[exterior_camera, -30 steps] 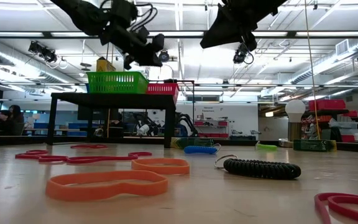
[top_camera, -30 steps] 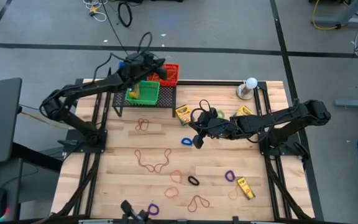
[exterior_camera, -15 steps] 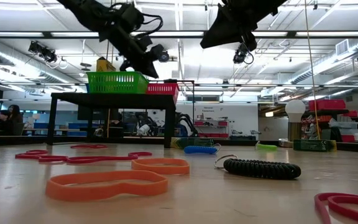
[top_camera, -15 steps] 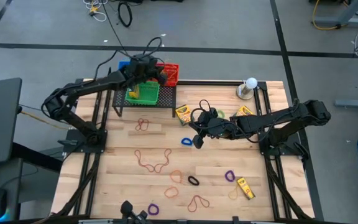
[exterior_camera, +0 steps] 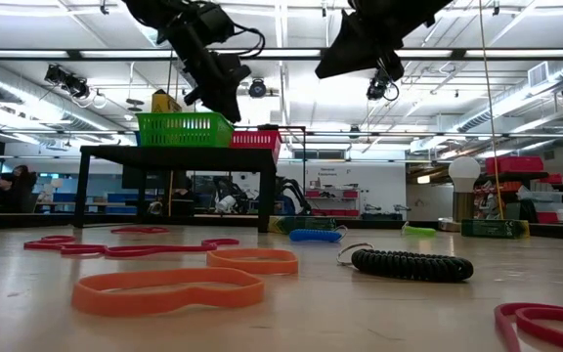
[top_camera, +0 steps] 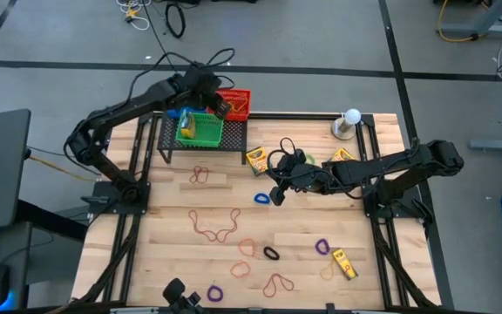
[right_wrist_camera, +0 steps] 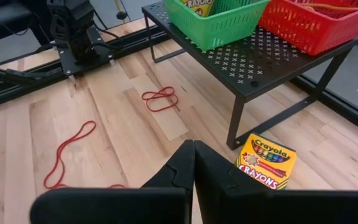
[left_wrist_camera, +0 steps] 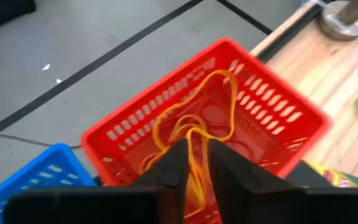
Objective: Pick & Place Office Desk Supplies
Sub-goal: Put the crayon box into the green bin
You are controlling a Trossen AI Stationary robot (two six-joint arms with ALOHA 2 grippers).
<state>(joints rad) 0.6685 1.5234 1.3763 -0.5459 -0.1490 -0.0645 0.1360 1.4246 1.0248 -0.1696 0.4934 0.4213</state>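
Observation:
My left gripper (left_wrist_camera: 196, 146) hangs over the red basket (top_camera: 238, 103) on the black shelf (top_camera: 234, 141), its fingers slightly apart. An orange rubber band (left_wrist_camera: 219, 93) lies looped in that basket, with one strand running between the fingers. The green basket (top_camera: 203, 131) beside it holds a crayon box (top_camera: 187, 127). My right gripper (top_camera: 277, 195) is shut and empty. It hovers above the table beside a blue band (top_camera: 261, 199), near a crayon box (right_wrist_camera: 265, 160) that lies flat. More bands lie on the near half of the table. My left gripper has one strand of the orange band (left_wrist_camera: 196, 163) between its parted fingers. I cannot tell whether they touch it. The fingers slant down into the red basket from above, and the band's loops rest on the basket's floor.
A blue basket (left_wrist_camera: 36, 180) sits beside the red one. A white ball on a round base (top_camera: 349, 122) stands at the far right. Two more crayon boxes (top_camera: 342, 156) (top_camera: 345, 263) lie on the right side. Brown (top_camera: 200, 174), orange (top_camera: 245, 248), black (top_camera: 271, 254) and purple (top_camera: 322, 247) bands are scattered nearby.
My left arm has lowered its gripper a little. The gripper has turned about over the red basket.

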